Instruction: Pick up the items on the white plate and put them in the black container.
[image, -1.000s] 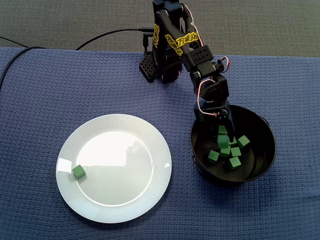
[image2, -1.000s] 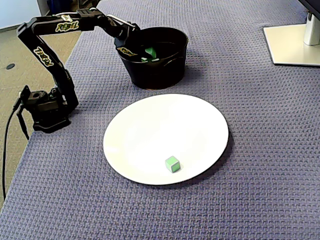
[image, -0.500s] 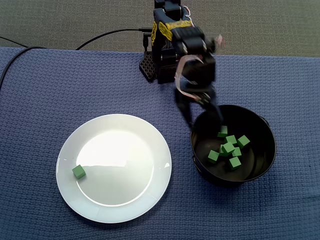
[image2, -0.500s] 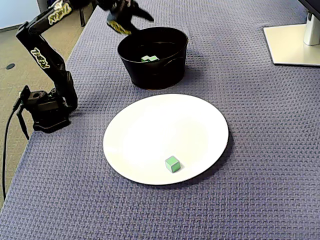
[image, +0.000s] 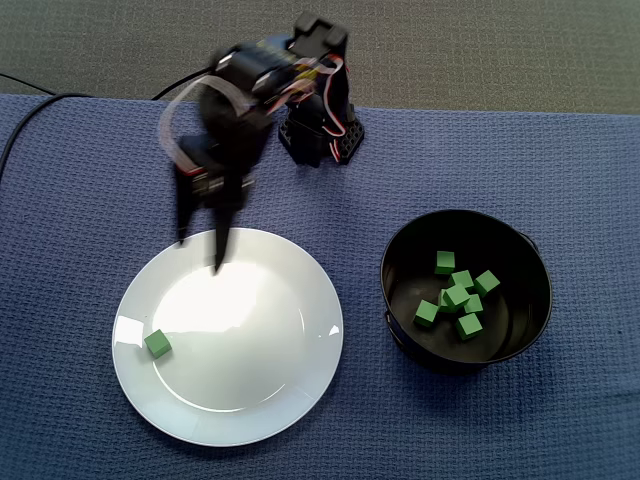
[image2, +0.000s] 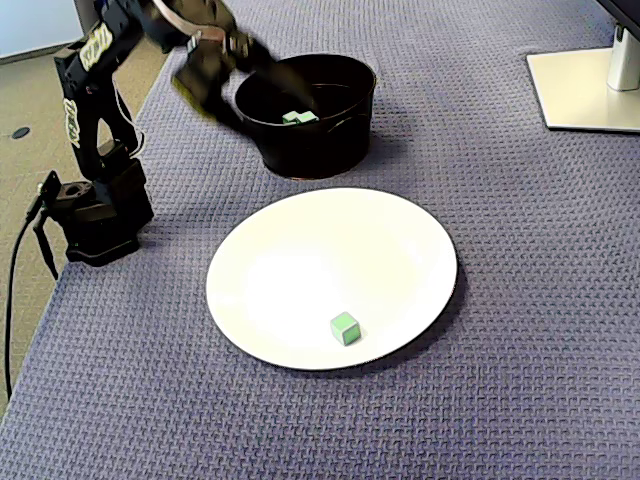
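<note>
The arm (image: 235, 110) has swung from the black container (image: 515, 340) to the white plate (image: 250, 330). Its gripper (image: 200, 248) points down over the plate's upper-left rim, jaws apart and empty. The green cube (image: 157, 344) lies on the plate's lower-left part, apart from the claw.

— What lies beneath the tool (image: 199, 252)?
— A blue waffle-weave cloth (image: 80, 200), spreading out on every side of it.
— And behind the tool, past the cloth's far edge?
— A strip of grey carpet (image: 520, 45). A black cable (image: 215, 68) curves across it, just above the tool in this fixed view.
— Does the other fixed view show anything more?
— Yes. A pale flat stand base (image2: 580, 90) with an upright post (image2: 626, 45) rests on the cloth, well to the right of the tool. A tan floor (image2: 25, 100) shows to the tool's left, off the cloth's edge.
</note>
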